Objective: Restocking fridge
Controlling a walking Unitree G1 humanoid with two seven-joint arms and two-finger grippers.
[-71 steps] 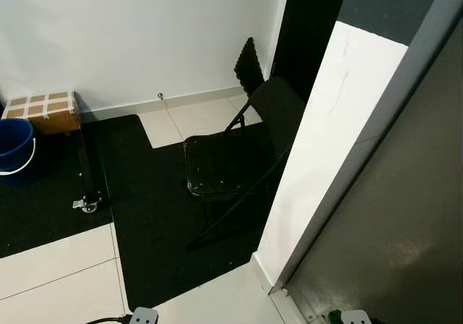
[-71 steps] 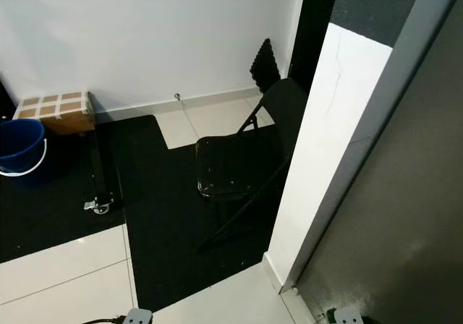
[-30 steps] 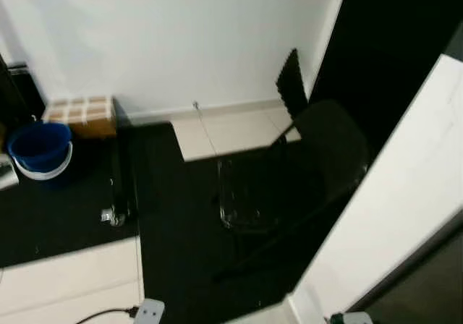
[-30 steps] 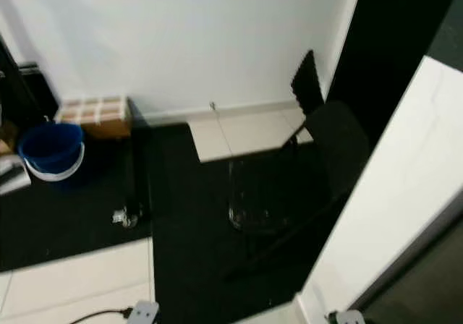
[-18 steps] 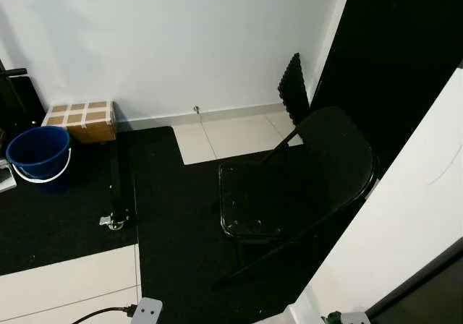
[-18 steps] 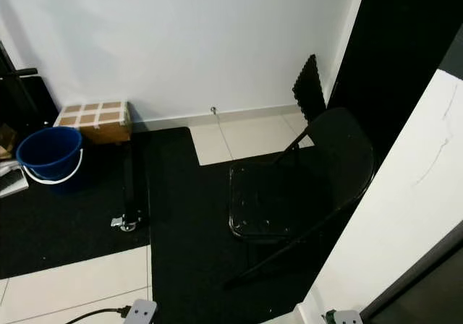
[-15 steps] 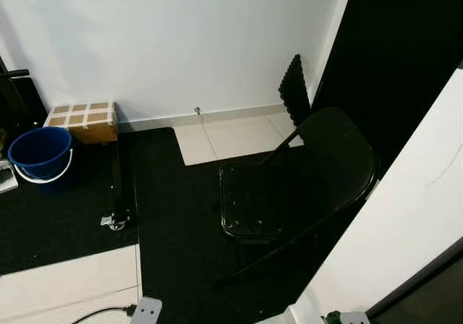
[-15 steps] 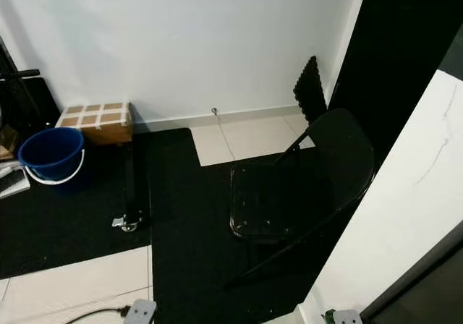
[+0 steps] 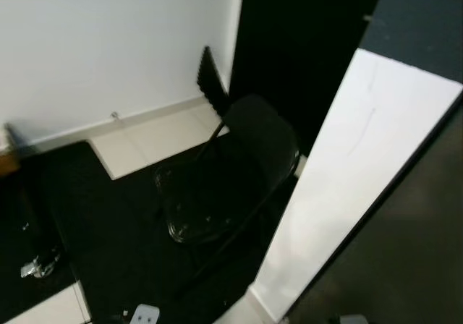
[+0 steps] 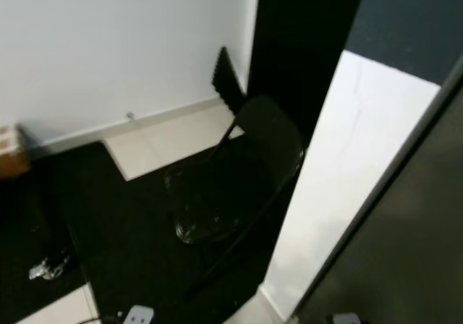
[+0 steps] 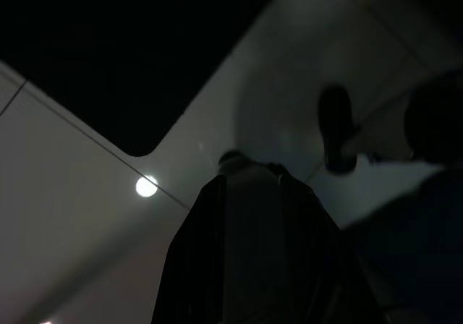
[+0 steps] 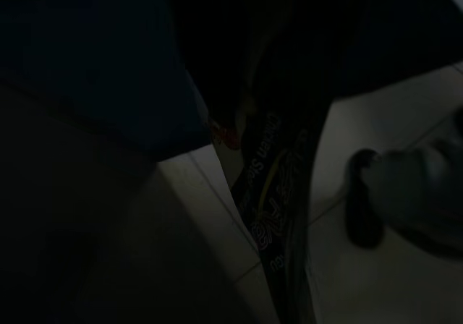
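Left claw (image 11: 249,168) hangs idle over pale floor tiles, a dark mass in its wrist view; whether it is open or closed I cannot tell. Right claw (image 12: 286,266) also hangs low in deep shade, and it appears to be closed on a dark packet (image 12: 264,194) with yellow and white print that runs along its line.

From the head camera, blurred, the fridge (image 9: 347,172) stands at 3 to 5 o'clock: a white wall pillar beside it slants across the right half, and the fridge's dark grey front (image 9: 405,259) takes up the corner at 4 o'clock. Just beside the pillar, near the centre, a black folding chair (image 9: 217,186) stands on a black mat (image 9: 108,223), its back turned to the fridge. At 12 o'clock a ribbed black foam panel (image 9: 208,78) leans in the corner against the white wall (image 9: 94,42). A cardboard box (image 10: 11,154) sits at 9 o'clock by the wall. At 8 o'clock is a metal caster (image 9: 32,268), and at 7 o'clock a pale part of my own arm shows.
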